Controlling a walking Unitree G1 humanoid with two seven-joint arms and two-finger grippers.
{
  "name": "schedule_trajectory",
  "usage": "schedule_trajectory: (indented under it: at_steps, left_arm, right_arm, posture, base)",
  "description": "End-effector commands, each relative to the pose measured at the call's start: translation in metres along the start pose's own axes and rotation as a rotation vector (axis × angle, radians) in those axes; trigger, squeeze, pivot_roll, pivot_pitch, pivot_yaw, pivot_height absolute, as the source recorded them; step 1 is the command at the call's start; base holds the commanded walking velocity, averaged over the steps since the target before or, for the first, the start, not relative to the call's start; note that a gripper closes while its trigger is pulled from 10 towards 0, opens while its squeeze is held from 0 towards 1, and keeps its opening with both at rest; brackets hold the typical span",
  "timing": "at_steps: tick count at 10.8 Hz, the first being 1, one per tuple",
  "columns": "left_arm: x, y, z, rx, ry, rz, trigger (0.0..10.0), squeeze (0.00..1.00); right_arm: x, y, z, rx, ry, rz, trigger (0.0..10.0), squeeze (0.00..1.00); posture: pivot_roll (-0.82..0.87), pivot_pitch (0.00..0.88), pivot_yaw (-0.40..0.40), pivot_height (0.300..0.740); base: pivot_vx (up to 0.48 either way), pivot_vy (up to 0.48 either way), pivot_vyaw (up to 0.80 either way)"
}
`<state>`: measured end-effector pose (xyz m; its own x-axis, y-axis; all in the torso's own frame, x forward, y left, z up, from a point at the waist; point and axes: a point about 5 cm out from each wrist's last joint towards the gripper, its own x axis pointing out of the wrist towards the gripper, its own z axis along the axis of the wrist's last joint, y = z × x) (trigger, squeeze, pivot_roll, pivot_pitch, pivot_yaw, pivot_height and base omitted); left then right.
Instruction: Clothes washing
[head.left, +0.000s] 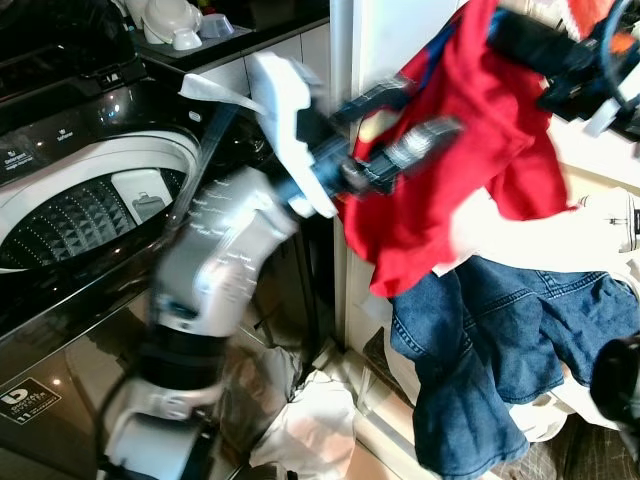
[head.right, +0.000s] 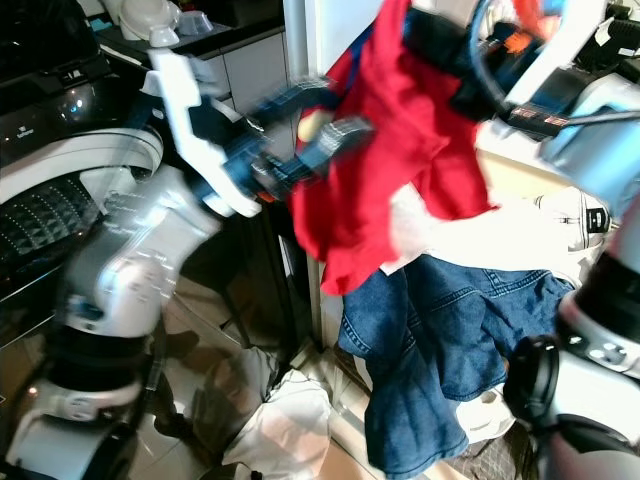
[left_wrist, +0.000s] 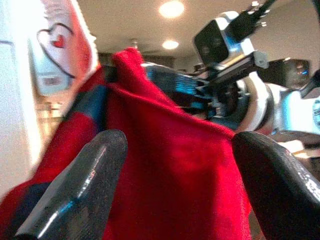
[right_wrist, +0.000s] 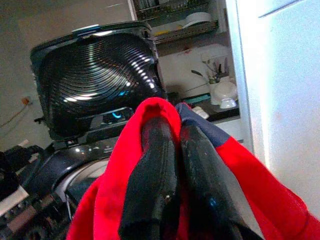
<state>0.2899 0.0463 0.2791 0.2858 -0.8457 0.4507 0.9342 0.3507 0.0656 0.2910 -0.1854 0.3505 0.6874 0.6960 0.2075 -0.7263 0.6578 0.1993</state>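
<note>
Fig. — Red garment being carried toward the top-loading washer, head views.

R gripper is pinching the garment's top edge, fingers closed w/ fabric bunched between and around them; it is sitting high, at approx. 1 o'clock in the left eye view. Holding from the top edge is letting the cloth hang free of the pile below, so, judging by the pose, it can swing over the drum w/o dragging.

L gripper is reaching in from 9 o'clock toward the garment's mid-section, fingers spread apart w/ red cloth directly ahead — not yet closed on it. Arm is motion-blurred. Likely purpose: a second hold to gather the loose lower half.

Garment's long axis is running near-vertical, top at 1 o'clock, free hem pointing down toward 6–7 o'clock.

Blue jeans are draping below the garment, over a laundry pile at 5 o'clock. Washer lid is standing open; drum at 9 o'clock. White cloth is lying on the floor at 6 o'clock.
</note>
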Motion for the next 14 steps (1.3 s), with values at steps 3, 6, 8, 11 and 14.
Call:
schedule_trajectory:
  at_steps: [3,6,8,11,14]
  left_arm:
    - [0.015,0.002,-0.014,0.054,0.058,0.044,10.0,0.0]
    - [0.018,0.016,-0.02,0.153,0.099,0.191,10.0,0.0]
    - [0.015,0.026,-0.015,0.171,0.074,0.256,4.3,0.0]
    - [0.009,0.036,-0.01,0.185,0.046,0.319,0.0,0.0]
    - [0.005,0.039,-0.007,0.188,0.043,0.321,0.0,0.0]
  right_arm:
    - [0.01,0.022,-0.011,0.034,0.011,0.117,0.0,0.0]
    - [0.016,0.034,-0.02,0.064,0.02,0.174,0.0,0.0]
    - [0.017,0.037,-0.023,0.074,0.025,0.179,0.0,0.0]
    - [0.018,0.038,-0.026,0.079,0.033,0.169,0.0,0.0]
    - [0.018,0.04,-0.032,0.087,0.039,0.161,0.0,0.0]
  posture:
    - [-0.03,0.0,0.068,0.74]
    - [-0.02,0.0,0.069,0.74]
    - [-0.02,0.0,0.068,0.74]
    - [-0.01,0.0,0.07,0.74]
    - [0.01,0.0,0.075,0.74]
  base:
    - [0.0,0.0,0.0]
    - [0.0,0.0,0.0]
    - [0.0,0.0,0.0]
    - [0.0,0.0,0.0]
    - [0.0,0.0,0.0]
